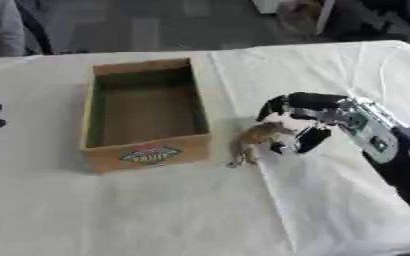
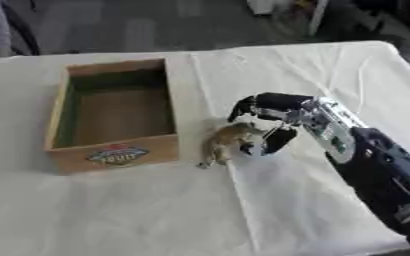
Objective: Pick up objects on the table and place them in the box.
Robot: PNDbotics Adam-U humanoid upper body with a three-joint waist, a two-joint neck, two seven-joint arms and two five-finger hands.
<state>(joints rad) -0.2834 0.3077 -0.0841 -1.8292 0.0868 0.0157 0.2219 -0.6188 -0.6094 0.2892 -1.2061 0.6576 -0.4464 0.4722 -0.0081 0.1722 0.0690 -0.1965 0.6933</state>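
Left eye view: right robot hand (image 1: pixel 303 120) curled around brown toy (image 1: pixel 254 141), just right of box (image 1: pixel 145 156).

right hand (image 1: pixel 298 120): black fingers | wrist: silver, green spots, perhaps markings | forearm: black

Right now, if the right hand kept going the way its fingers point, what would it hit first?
The right hand points leftward at the brown toy animal, apparently already at its fingers; beyond that, probably the box wall.
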